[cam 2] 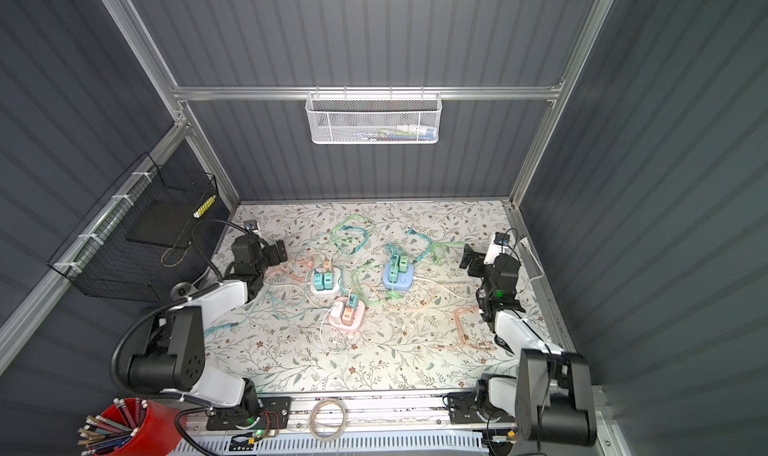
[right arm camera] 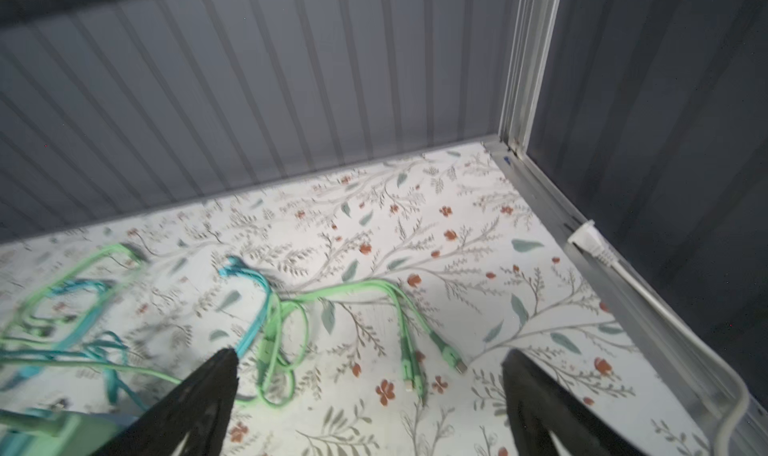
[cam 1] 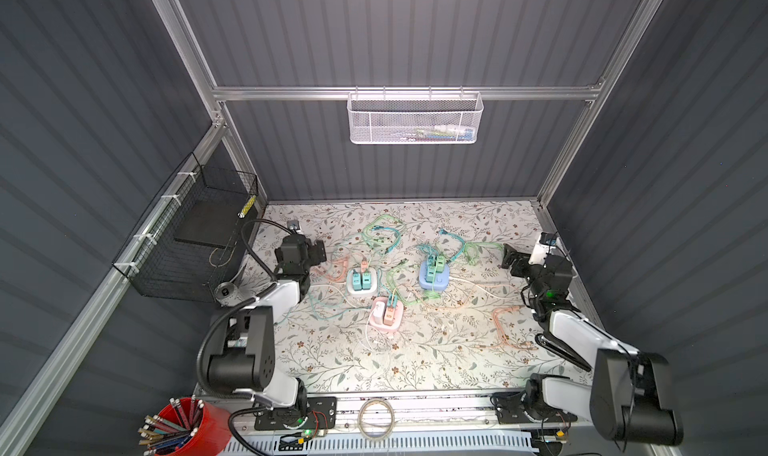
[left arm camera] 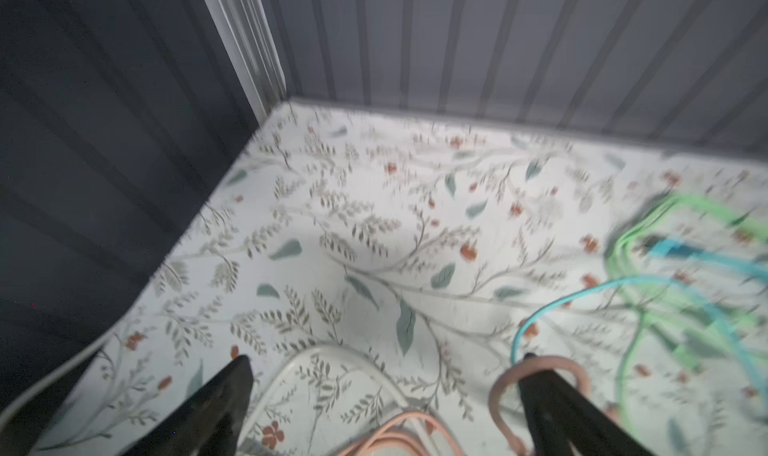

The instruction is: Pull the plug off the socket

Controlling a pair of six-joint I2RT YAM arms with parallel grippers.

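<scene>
Cables (cam 1: 382,235) are my worry: loose loops of green, blue and peach lie all round the pink socket block (cam 1: 397,324), where two plugs (cam 1: 390,314) sit seated. Left hand (cam 1: 321,252) and right hand (cam 1: 508,259) both hang spread and empty, well apart from that block on either side. Reaching in, I reckon a finger could snag a loop. The light block could also lift with its plug unless one hand pins it.

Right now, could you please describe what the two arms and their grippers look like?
The left arm and right arm have white shells and black joints. A thick black hose runs along the left arm. The left gripper and right gripper have black tapered fingers.
</scene>
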